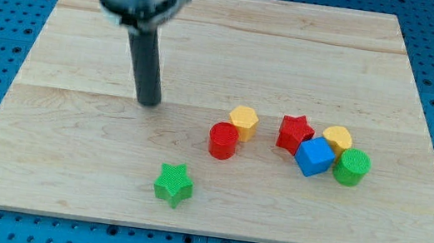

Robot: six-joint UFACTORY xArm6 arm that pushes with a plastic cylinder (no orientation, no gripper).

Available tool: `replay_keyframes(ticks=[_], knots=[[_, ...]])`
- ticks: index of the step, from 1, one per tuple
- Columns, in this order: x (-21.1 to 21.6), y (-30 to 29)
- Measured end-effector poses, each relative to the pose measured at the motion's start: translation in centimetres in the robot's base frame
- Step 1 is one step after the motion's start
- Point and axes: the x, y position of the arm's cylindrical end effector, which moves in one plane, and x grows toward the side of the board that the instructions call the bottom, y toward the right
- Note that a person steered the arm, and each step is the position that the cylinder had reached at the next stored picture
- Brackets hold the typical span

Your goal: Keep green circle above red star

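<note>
The green circle [353,167] sits at the right end of a cluster, touching the blue cube [314,157] on its left. The red star [294,134] lies up and to the left of the cube, touching it, so the green circle is lower in the view and further right than the red star. My tip [148,101] rests on the wooden board [71,144] far to the left of both, with no block near it.
A yellow block [337,138] sits between the red star and the green circle, above the cube. A yellow hexagon [243,122] and a red circle [223,140] lie left of the star. A green star [173,185] lies near the board's bottom edge.
</note>
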Motion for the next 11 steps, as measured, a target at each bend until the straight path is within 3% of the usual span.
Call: replay_keyframes(ticks=[1, 4, 6, 8, 9, 11], knots=[[6.9, 6.9], [7.9, 24.5], [2.3, 26.1], [3.5, 27.6], [2.4, 31.1], [-4.6, 27.8]])
